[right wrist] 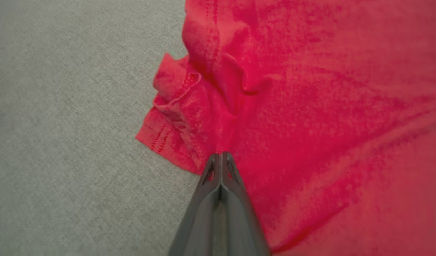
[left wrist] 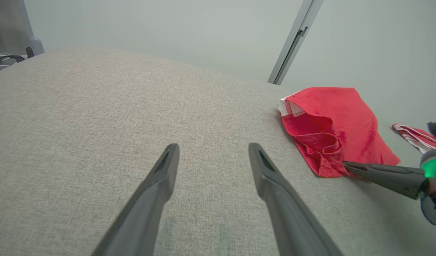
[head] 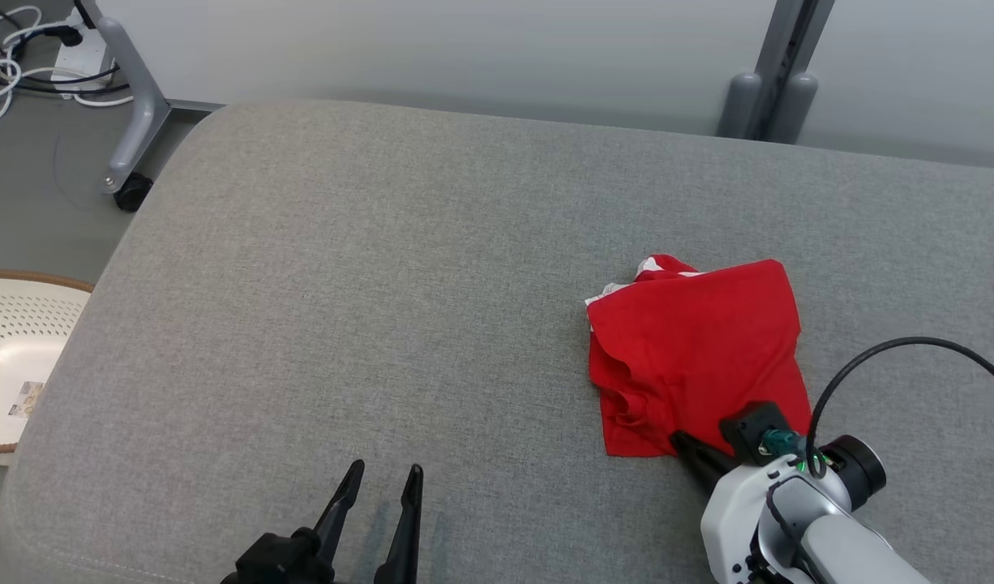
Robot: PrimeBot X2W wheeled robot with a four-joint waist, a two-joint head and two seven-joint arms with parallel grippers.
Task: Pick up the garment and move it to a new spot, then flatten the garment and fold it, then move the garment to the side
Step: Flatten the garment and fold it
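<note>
The fingers of the right gripper (right wrist: 221,155) are pressing together on the near edge of the red garment (head: 700,349), and creases are gathering toward the tips, so they are likely pinching cloth rather than merely touching it. The garment is lying as a roughly square, folded bundle on the right half of the grey upholstered cushion (head: 383,284), with its white trim showing at the far-left corner and no clear long axis. It is stretching away from the right fingertips toward the far side. The right arm is reaching in low from the near right, fingers angling far and leftward, tilted partway down to the cushion. The left gripper (head: 385,469) is hovering at the near edge, well apart to the garment's left, fingers spread and holding nothing. The sideways move seems to belong to the right arm.
</note>
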